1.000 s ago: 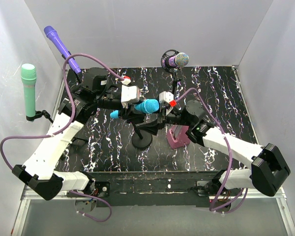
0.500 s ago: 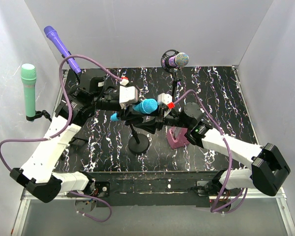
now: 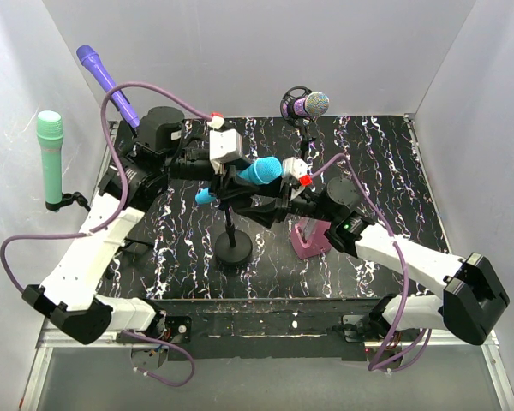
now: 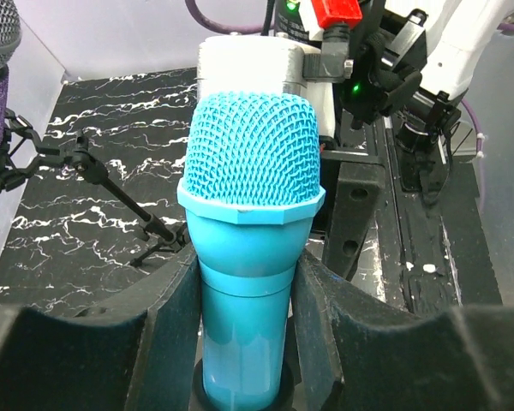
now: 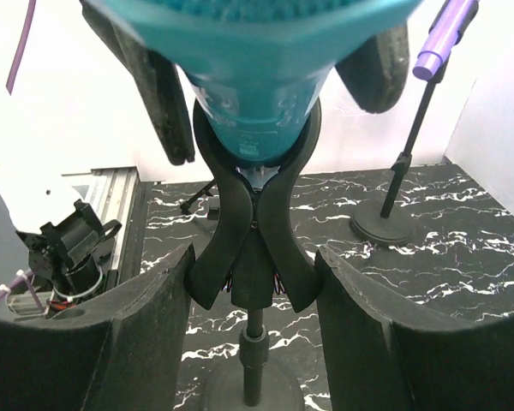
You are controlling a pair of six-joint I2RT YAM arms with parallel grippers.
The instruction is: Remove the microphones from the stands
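**Both pincers set: one on the microphone, one on the clip**

The turquoise microphone (image 4: 250, 171) sits in the black clip (image 5: 255, 214) at the top of its stand (image 3: 233, 248) and is not yet out. The left pincer (image 4: 244, 282) is closed on the handle just under the mesh head, with a finger pressed to each side. That hold probably lets it draw the microphone out lengthwise. The right pincer (image 5: 255, 282) is partly closed around the clip, directly beneath the microphone, and its fingers appear to bear on the clip's flared sides. This likely steadies the stand against the pull. Below the right pincer, the pole runs down to a round base on the marbled table (image 3: 368, 154).
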